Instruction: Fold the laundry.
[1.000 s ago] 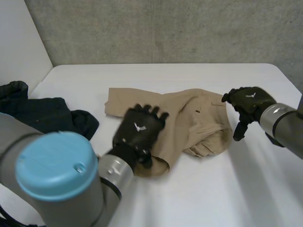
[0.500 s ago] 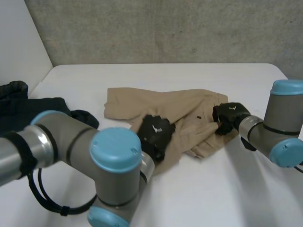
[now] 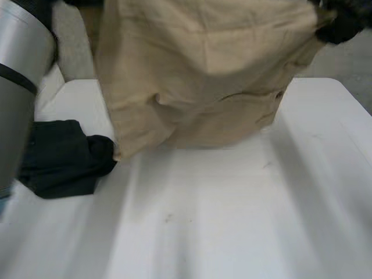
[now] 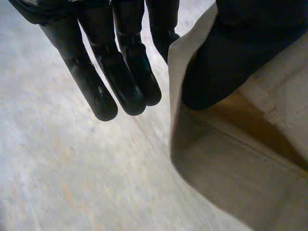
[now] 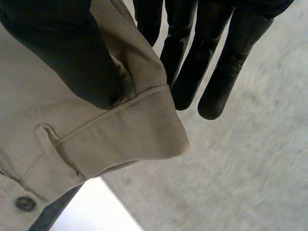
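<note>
Beige trousers (image 3: 197, 75) hang high above the white table (image 3: 232, 221), spread between my two hands, with their lower edge just over the tabletop. My left hand (image 4: 120, 72) pinches an edge of the cloth (image 4: 240, 168) between its thumb and straight fingers. My right hand (image 5: 211, 62) pinches the waistband (image 5: 110, 139) the same way, close to a belt loop and a button. In the head view the right hand (image 3: 346, 23) sits at the cloth's upper right corner.
A dark garment (image 3: 61, 160) lies bunched on the table at the left, just beside the hanging cloth. My left arm (image 3: 17, 75) stands close in at the left. A grey wall (image 3: 349, 58) runs behind the table.
Both hands came down on the trousers lying on the table, closed on them and raised them. The cloth now hangs spread in the air.
</note>
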Available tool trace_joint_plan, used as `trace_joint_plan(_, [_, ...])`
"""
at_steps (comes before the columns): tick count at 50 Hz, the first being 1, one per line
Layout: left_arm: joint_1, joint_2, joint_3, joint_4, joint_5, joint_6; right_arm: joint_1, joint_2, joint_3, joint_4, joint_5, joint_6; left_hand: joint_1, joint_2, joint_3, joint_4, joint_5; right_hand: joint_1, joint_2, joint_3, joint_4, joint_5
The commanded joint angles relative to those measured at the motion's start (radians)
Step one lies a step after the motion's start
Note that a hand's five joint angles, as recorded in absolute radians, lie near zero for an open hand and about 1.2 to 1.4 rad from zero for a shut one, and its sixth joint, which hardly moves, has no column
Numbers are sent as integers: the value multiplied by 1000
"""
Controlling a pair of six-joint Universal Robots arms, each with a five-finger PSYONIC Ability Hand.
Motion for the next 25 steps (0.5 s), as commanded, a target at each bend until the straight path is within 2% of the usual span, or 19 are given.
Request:
trace_joint_plan(1, [-2,114,4,-11,0,-32,-4,-130,-102,138,-26,-21,252,200,206,198,238,424,222,223,209,250])
trace_joint_plan(6, [-2,138,13,-11,4,-40,-17,-190,-128,175,-47,-19,252,200,206,198,238,424,222,223,209,250])
trace_joint_plan(12, [29,87,21,-5,13,-41,-23,-142,-107,181,-70,-18,252,200,206,198,238,424,222,223,209,250])
trace_joint_plan(18, [156,-127,50,9,58,-64,-4,81,-131,181,-46,-18,252,200,206,198,238,424,222,223,209,250])
trace_joint_plan(23, [190,-336,96,44,113,-116,51,242,-182,170,20,-18,252,200,206,198,238,424,222,223,209,250])
trace_joint_plan(25, [193,-404,113,73,132,-119,80,333,-212,147,75,-18,252,200,206,198,238,424,222,223,209,250])
